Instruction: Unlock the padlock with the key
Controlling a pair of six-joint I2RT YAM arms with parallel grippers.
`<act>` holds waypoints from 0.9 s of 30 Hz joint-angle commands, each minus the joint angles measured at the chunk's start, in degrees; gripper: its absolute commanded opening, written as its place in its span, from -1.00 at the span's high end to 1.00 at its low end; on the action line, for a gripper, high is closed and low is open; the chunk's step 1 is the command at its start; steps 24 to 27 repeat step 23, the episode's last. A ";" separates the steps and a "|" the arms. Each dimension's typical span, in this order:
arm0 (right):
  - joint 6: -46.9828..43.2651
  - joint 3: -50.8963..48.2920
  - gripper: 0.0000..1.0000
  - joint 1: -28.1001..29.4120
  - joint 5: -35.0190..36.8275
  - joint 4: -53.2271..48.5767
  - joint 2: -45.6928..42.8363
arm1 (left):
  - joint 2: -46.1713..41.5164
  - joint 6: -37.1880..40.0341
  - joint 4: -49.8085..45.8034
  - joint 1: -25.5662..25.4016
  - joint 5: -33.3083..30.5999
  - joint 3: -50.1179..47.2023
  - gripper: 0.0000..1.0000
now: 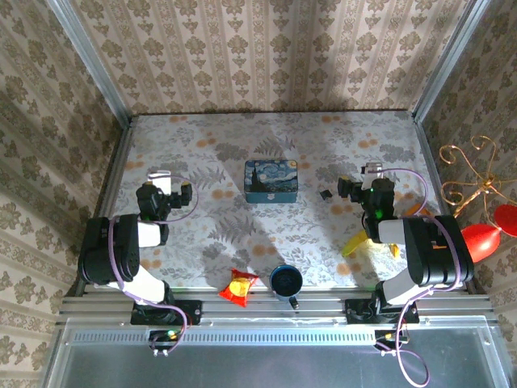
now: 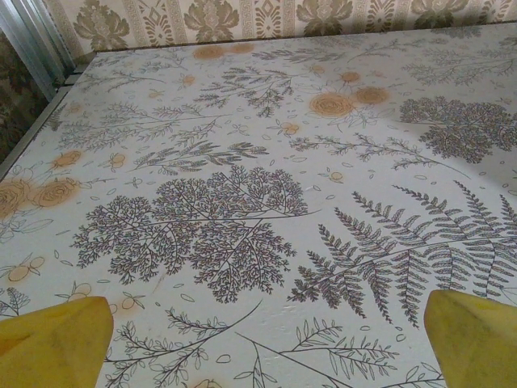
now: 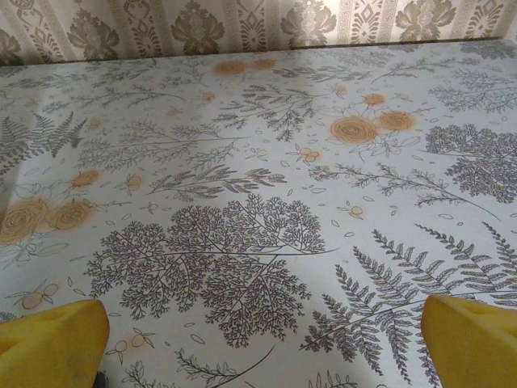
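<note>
A tiny dark padlock point(image 1: 325, 195) lies on the floral tablecloth, between the blue starry-night tin point(image 1: 271, 179) and my right gripper point(image 1: 368, 173). That gripper hovers just right of the padlock, and my left gripper point(image 1: 155, 179) stands far to the left of the tin. In the left wrist view the left gripper point(image 2: 266, 338) is open, its yellow fingertips point(image 2: 56, 339) spread over bare cloth. The right gripper point(image 3: 262, 339) is open too, with yellow fingertips point(image 3: 472, 335) wide apart and nothing between them. The key is out of view.
Near the front edge stand a dark blue cup point(image 1: 286, 280) and a red-and-yellow snack packet point(image 1: 239, 286). A yellow object point(image 1: 355, 242) lies beside the right arm. Metal rails point(image 1: 109, 174) and wallpapered walls enclose the table; red balloons point(image 1: 483, 236) hang outside at right.
</note>
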 commanded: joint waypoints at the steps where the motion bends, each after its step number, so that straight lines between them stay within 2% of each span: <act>1: 0.00 -0.02 -1.00 0.37 1.65 -0.43 -0.10 | -0.50 0.95 0.36 -0.55 -0.18 0.34 -1.00; 27: 0.00 0.00 -1.00 0.39 1.75 -0.43 -0.07 | -0.50 1.12 0.01 -0.90 -0.96 0.48 -1.00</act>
